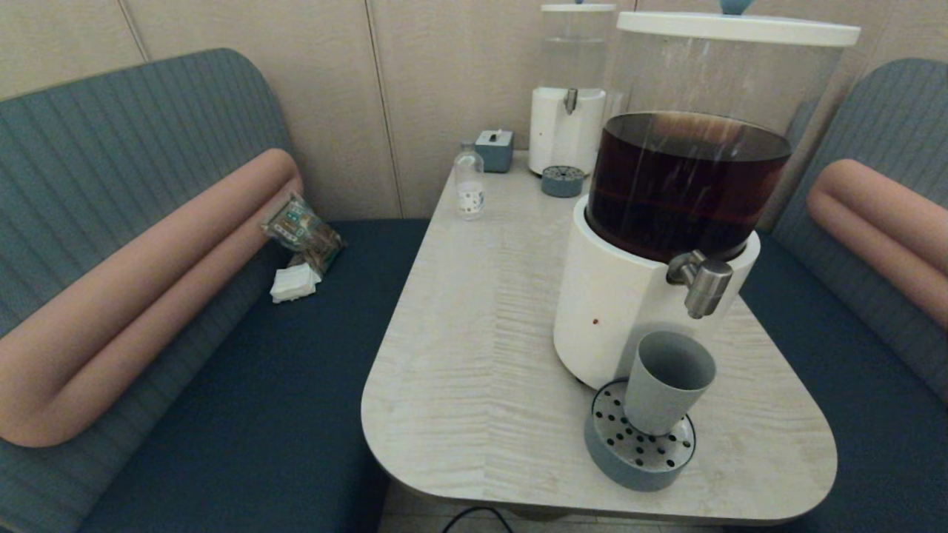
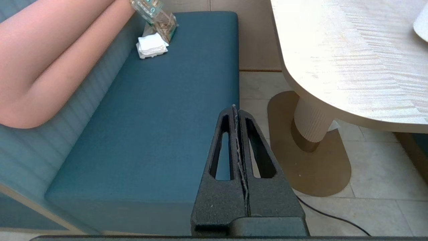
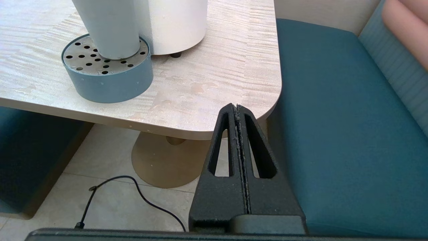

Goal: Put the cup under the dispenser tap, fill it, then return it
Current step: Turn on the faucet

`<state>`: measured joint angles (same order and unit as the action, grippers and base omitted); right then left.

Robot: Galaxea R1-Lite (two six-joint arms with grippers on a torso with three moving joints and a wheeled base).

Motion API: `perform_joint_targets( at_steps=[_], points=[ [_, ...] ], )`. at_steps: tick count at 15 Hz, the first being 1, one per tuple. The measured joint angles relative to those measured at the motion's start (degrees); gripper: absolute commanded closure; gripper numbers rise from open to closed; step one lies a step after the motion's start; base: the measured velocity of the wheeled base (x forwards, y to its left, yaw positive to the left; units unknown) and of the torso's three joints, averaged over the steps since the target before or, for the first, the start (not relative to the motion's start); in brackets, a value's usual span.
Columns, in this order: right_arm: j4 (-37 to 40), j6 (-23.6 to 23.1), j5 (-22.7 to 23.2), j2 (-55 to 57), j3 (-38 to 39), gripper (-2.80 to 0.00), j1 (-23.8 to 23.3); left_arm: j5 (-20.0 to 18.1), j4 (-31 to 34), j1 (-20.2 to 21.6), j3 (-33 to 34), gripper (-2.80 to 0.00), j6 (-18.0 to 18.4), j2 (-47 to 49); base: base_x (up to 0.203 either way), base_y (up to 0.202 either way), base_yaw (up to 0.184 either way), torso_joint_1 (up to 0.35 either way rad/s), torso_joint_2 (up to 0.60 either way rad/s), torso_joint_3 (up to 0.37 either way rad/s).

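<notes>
- Two grippers, both low beside the desk (image 1: 481, 311), neither showing in the head view.
- Left gripper (image 2: 236, 108): fingers clenched together, nothing between them; over the blue bench seat (image 2: 160, 117), off the desk's edge.
- Right gripper (image 3: 236, 106): fingers pressed flat against each other, empty; just off the desk's near corner, above the other seat (image 3: 341, 127).
- Cup (image 1: 665, 379): grey-blue, upright, standing on the round perforated drip tray (image 1: 618, 451), touching nothing else.
- Dispenser tap (image 1: 703, 283): steel spigot directly above the cup's open mouth, apart from it.
- Large dispenser (image 1: 685, 185): dark brown liquid, white base, right behind the tray.
- Far end: smaller clear dispenser (image 1: 569, 104), small bottle (image 1: 469, 181).
</notes>
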<state>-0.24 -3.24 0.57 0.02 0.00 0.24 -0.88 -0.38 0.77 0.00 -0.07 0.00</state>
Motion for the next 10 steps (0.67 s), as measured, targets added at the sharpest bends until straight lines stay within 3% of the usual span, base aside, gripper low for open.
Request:
perform_joint_targets(
  at_steps=[8, 10],
  points=[
    [-0.17, -3.48, 0.11, 0.00, -0.18, 0.00, 0.00, 0.00, -0.03, 0.00, 0.00, 0.00, -0.56, 0.00, 0.000, 0.000, 0.000, 0.000, 0.00, 0.000],
    [0.90, -3.09, 0.11, 0.52, -3.66, 0.00, 0.00, 0.00, -0.04, 0.00, 0.00, 0.00, -0.53, 0.00, 0.000, 0.000, 0.000, 0.000, 0.00, 0.000]
  ],
)
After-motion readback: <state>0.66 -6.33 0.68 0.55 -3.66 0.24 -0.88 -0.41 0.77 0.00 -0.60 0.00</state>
